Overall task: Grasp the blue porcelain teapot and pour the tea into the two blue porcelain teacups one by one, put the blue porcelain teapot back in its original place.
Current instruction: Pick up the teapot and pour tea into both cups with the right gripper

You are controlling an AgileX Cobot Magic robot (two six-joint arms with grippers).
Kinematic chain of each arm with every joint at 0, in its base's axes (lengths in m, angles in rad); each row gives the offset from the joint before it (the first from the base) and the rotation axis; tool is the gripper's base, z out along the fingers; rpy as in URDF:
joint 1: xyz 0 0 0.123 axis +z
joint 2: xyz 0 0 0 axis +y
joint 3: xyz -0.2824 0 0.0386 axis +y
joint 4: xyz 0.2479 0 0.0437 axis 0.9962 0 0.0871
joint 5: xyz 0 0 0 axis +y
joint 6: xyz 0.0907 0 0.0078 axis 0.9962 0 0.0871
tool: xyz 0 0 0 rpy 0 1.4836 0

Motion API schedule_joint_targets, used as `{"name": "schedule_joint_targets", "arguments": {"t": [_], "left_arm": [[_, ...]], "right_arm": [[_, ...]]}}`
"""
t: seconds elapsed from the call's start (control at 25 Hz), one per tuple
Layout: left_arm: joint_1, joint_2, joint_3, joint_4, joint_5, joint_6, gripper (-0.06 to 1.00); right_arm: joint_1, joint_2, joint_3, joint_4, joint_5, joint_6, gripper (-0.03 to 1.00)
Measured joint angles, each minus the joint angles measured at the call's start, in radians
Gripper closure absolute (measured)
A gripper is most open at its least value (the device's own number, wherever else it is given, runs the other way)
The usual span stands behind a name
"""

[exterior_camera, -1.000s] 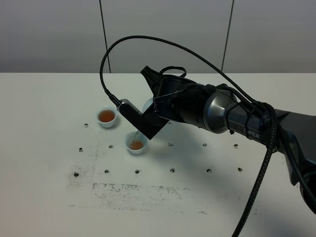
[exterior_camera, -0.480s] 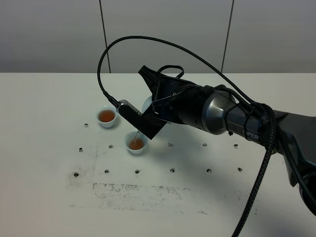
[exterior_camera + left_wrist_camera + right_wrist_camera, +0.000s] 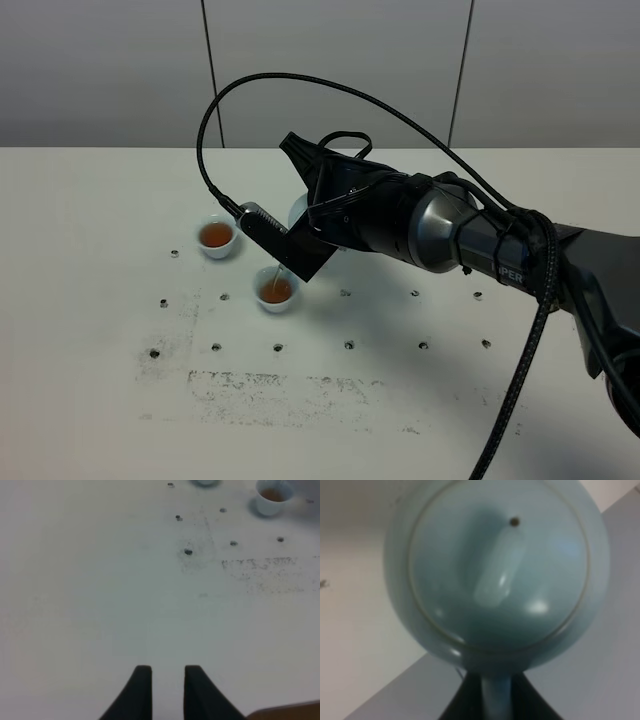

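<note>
My right gripper (image 3: 318, 215) reaches across the table and is shut on the loop handle of the blue porcelain teapot (image 3: 298, 212). In the exterior view the teapot is tilted and mostly hidden behind the gripper and wrist camera. A thin stream of tea falls into the near teacup (image 3: 277, 290), which holds amber tea. The far teacup (image 3: 217, 237) also holds tea. In the right wrist view the teapot's lid and knob (image 3: 500, 570) fill the frame, with the handle between my gripper (image 3: 492, 692). My left gripper (image 3: 167, 680) is empty, its fingers close together, over bare table.
The white table (image 3: 110, 400) has rows of small screw holes and a scuffed dark patch (image 3: 290, 385) in front. A thick black cable (image 3: 530, 350) loops over the right arm. In the left wrist view the near teacup (image 3: 272, 497) stands far off.
The right gripper has stayed almost still with the teapot tilted. Tea keeps streaming into the near cup. The left arm has not moved.
</note>
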Motion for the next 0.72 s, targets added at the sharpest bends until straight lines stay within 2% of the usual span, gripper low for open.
{"name": "schedule_joint_targets", "arguments": {"t": [0.72], "left_arm": [[0.0,0.0,0.0,0.0,0.0,0.0,0.72]], "right_arm": [[0.0,0.0,0.0,-0.035,-0.008,0.0,0.91]]}}
